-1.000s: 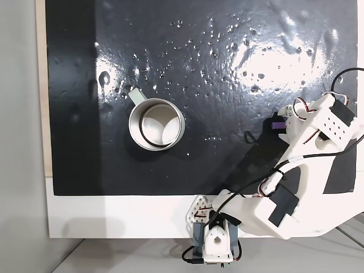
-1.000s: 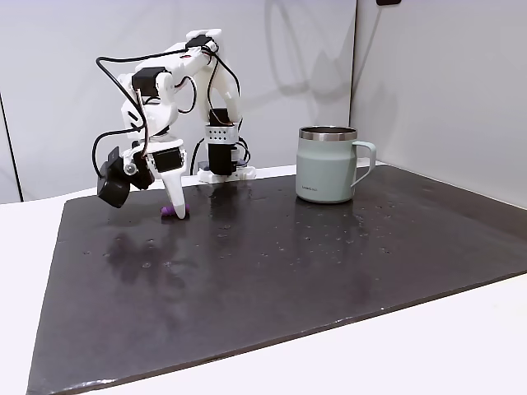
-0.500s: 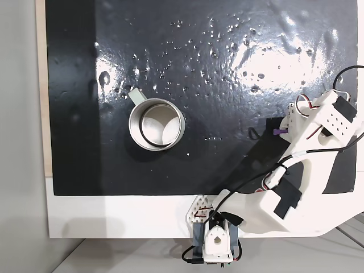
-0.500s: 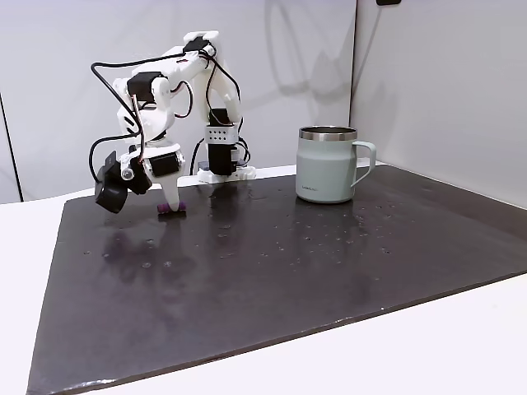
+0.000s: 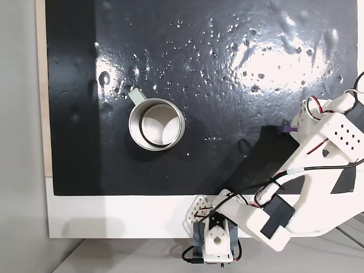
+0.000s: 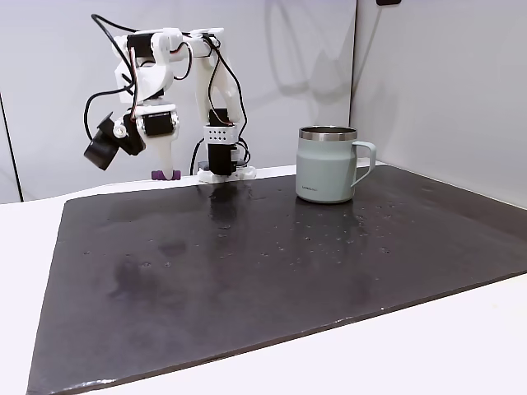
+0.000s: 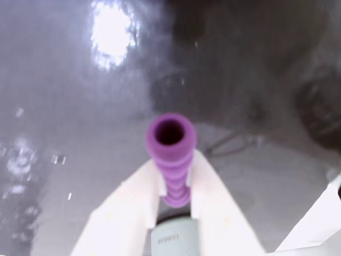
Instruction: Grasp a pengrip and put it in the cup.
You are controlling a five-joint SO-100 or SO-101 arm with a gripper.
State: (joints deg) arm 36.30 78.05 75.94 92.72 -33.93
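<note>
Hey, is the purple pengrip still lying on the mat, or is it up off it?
Up off it. The pengrip sits clamped between the jaws, and a fixed view shows it hanging above the mat.

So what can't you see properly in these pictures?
- The cup's inside: hidden by its own wall in a fixed view from the side.
- The pengrip: just a tiny purple speck from above, mostly under the gripper.
- The pengrip's lower end in the wrist view: tucked between the white fingers.
- The mat in the wrist view: blurred, with glare.
</note>
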